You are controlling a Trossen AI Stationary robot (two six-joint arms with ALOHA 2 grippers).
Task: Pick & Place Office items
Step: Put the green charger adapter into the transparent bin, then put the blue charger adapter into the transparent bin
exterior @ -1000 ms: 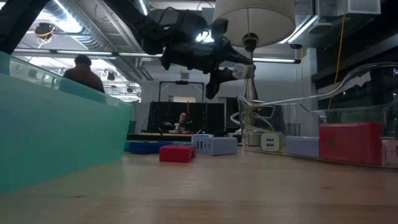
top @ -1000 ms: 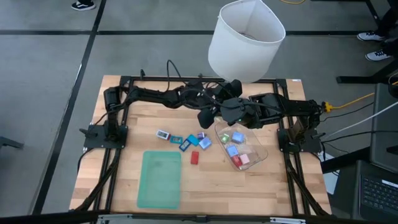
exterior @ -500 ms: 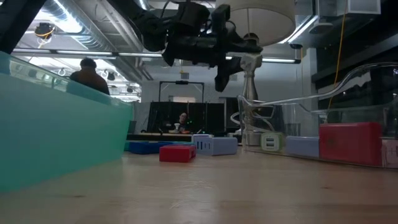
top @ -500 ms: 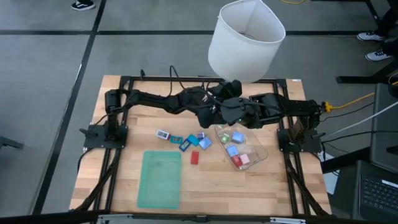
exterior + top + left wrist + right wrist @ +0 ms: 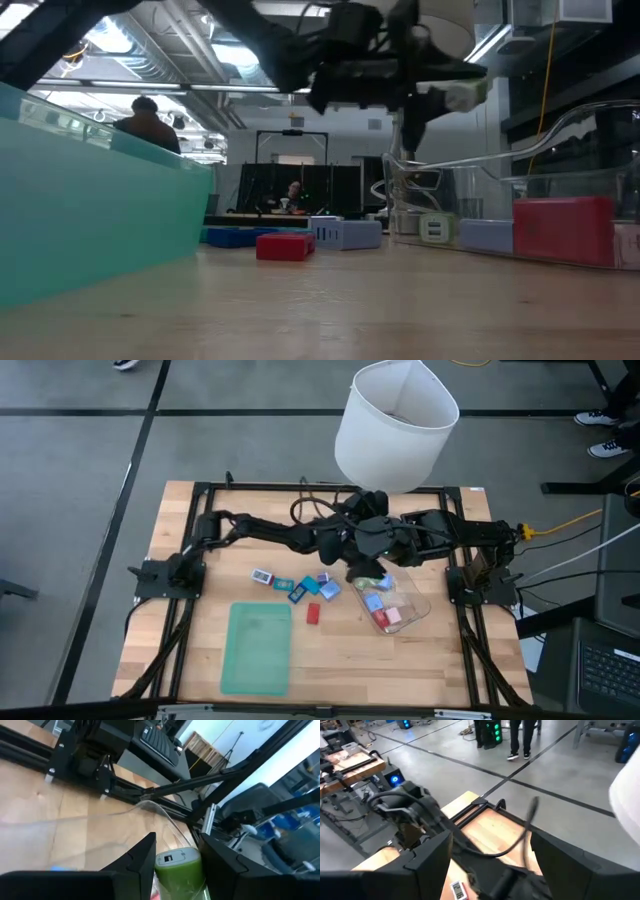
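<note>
Moved: left gripper (image 5: 372, 575), from beside the tub (image 5: 418, 605) to over its rim, clenched on a green item (image 5: 177, 865). Right gripper (image 5: 352, 538): fingers spread, empty, above the table's (image 5: 180, 650) rear. Loose items (image 5: 300, 589): between tub and tray (image 5: 257, 648). Further items (image 5: 382, 610): inside tub.

No legible text — none anywhere
</note>
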